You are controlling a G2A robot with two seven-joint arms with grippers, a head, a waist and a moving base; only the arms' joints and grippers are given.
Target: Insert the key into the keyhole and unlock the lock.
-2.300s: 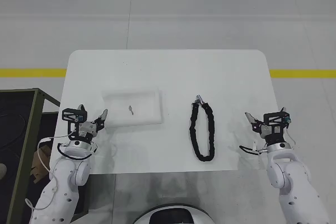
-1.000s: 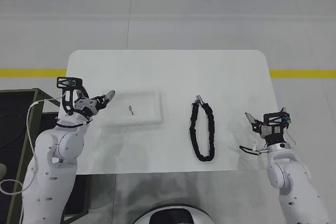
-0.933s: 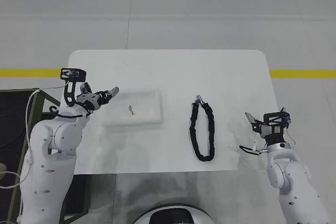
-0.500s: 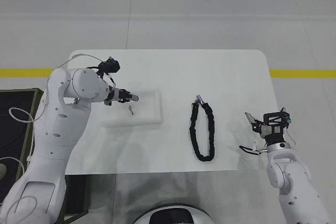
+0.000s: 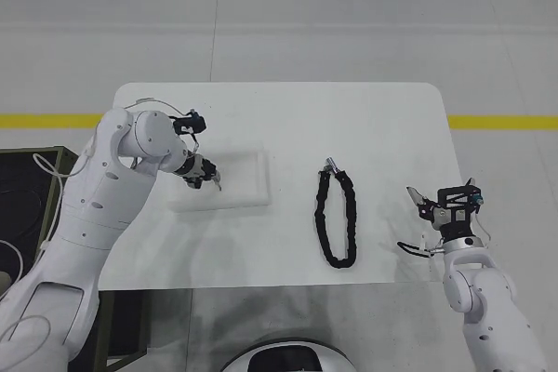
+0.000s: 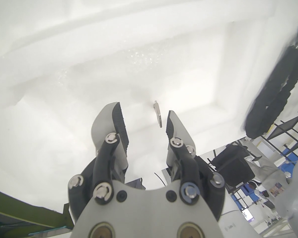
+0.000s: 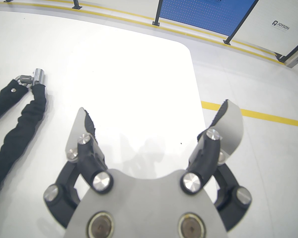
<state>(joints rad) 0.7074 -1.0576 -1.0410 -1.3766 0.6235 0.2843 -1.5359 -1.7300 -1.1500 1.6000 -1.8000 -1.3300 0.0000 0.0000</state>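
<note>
- Small metal key (image 5: 218, 181), lying flat on the floor of a shallow white foam tray (image 5: 251, 193), near the middle of the tray.
- Left gripper (image 6: 144, 115) above the tray, over the key and pointing at the tray floor.
- Left fingers (image 6: 121, 125) parted with a clear gap, above the key. Key not pinched, lying below the fingertips and not touching them.
- Tray resting on a white counter (image 5: 391, 121), on the left arm's half of it.
- Chain lock (image 5: 338, 219), a black fabric-sleeved chain laid in a long narrow loop, flat on the counter beside the tray on the right arm's side, apart from the tray's edge.
- Silver lock cylinder (image 7: 37, 74) joining the two ends of the loop, at the end farther from the robot, about level with the far half of the tray.
- Right gripper (image 5: 409, 220) well apart from the tray, beyond the chain lock, over the counter.
- Right fingers (image 7: 85, 125) spread wide, holding nothing, with bare counter between them.
</note>
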